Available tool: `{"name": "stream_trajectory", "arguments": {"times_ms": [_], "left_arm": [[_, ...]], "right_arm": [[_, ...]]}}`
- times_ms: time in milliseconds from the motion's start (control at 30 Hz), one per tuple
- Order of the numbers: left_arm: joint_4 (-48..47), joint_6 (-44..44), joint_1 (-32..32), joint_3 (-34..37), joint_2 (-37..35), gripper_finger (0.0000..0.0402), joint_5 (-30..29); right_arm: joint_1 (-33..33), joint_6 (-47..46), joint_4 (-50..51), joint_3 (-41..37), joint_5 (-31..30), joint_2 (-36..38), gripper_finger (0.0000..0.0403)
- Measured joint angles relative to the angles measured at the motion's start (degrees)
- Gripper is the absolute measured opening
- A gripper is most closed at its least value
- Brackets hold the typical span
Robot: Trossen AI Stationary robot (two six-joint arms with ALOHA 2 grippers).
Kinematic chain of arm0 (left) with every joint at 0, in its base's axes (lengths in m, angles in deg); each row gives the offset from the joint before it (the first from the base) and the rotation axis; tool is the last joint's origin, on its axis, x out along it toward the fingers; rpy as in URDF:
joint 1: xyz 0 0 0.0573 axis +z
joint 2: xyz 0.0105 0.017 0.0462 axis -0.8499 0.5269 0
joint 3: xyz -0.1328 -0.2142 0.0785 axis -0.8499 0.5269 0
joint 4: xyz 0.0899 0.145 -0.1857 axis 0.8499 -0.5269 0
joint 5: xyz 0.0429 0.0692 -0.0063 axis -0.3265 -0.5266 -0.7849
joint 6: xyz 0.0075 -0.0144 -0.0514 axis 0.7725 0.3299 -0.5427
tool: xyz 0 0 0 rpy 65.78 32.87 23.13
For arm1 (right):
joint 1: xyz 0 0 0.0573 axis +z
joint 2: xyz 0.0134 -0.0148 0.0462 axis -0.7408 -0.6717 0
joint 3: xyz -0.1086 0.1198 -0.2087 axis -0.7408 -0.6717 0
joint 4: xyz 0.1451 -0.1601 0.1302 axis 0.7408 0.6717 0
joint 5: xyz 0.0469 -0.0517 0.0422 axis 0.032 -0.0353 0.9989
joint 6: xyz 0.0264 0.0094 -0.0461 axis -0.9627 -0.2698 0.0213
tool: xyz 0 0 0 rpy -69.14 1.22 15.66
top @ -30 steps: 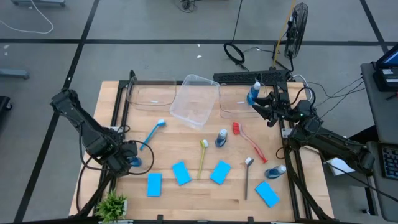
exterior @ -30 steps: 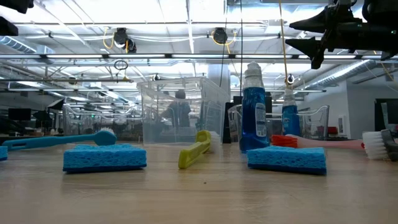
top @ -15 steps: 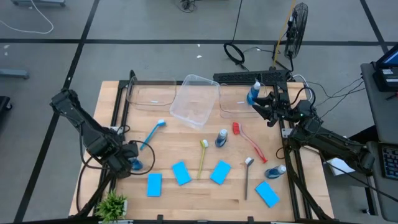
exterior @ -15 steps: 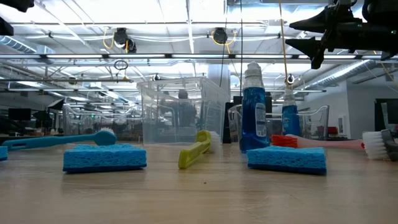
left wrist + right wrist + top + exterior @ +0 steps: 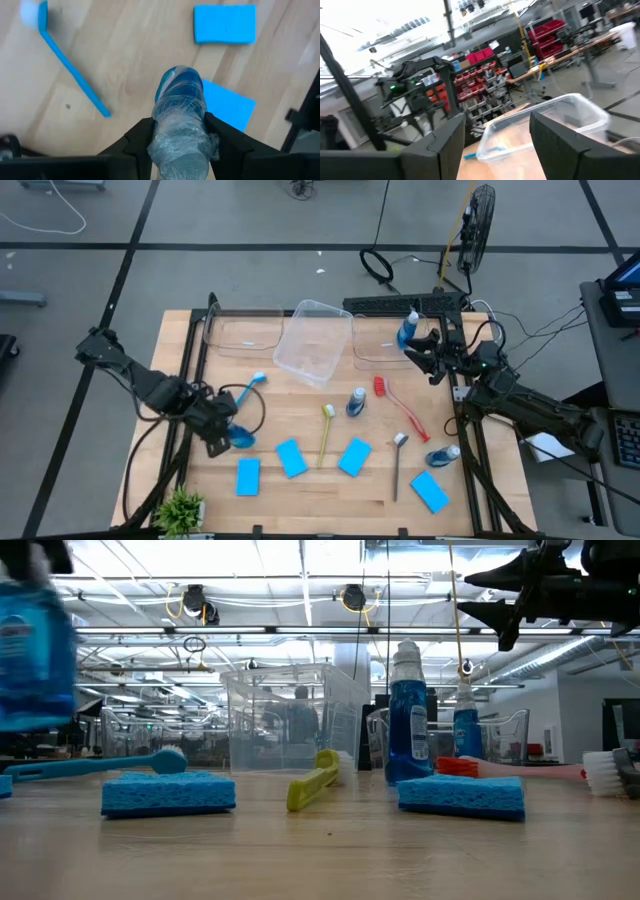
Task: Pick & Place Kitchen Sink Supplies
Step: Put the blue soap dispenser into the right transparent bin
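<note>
The left claw (image 5: 179,131) grips a blue-liquid bottle (image 5: 179,107) tight, lifted above the desk (image 5: 300,490) at eight o'clock; carry it upright. The right claw (image 5: 432,352) gapes empty at two o'clock.

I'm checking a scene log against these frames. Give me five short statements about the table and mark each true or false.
1. The left tool is shut on a bottle of blue liquid, held clear of the table. True.
2. The right tool grips a sponge. False: its fingers are open and empty, hanging by the bottle in the right-hand clear tub.
3. The yellow brush lies between two blue sponges. True.
4. The red brush lies inside a clear tub. False: it lies on the bare wood.
5. Every bottle stands upright. False: one bottle lies on its side near the table's right edge.
</note>
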Motion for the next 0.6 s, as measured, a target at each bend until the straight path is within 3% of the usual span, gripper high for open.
{"name": "stream_trajectory", "arguments": {"times_ms": [233, 600], "left_arm": [[4.33, 14.33, 9.79, -4.87, 6.54, 0.0147, 0.87], [5.26, 31.58, 20.73, -18.76, 18.86, 0.0147, 1.98]], "right_arm": [[6.62, -0.08, -2.61, 0.94, 0.00, -5.60, 0.0210], [17.16, 9.41, -2.92, 12.36, 0.00, -19.98, 0.0210]]}}
